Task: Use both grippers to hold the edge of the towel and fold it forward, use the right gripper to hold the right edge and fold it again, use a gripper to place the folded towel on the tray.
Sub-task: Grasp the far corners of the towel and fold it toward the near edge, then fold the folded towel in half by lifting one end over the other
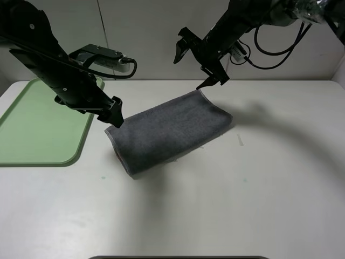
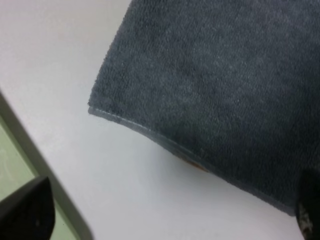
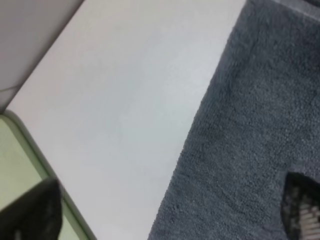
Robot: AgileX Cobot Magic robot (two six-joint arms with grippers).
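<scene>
Both grippers stand with their prongs spread and nothing between them. In the high view the left gripper (image 1: 114, 114) hangs just over the towel's left far corner, left of the frame's centre. The right gripper (image 1: 187, 74) hovers above the right far corner, in the upper middle. Each wrist view bears this out: a dark fingertip (image 2: 27, 212) sits at one side, its partner at the other, and only cloth and table show between them.

The towel (image 1: 170, 132) lies mid-frame on the white table (image 1: 242, 205) as a slanted grey oblong, doubled over. The rounded fold faces the near side and the hemmed edge of the towel (image 2: 135, 125) lies along the left short end. A sliver of orange peeks from under that hem, so the banded end appears to be tucked beneath. By the look of it the first fold is done, which would explain why each arm sits open over its own corner.

The tray (image 1: 32, 135) lies empty at the left edge of the frame, just beside the towel. The second fold falls to the right gripper, which is already near the right edge.
</scene>
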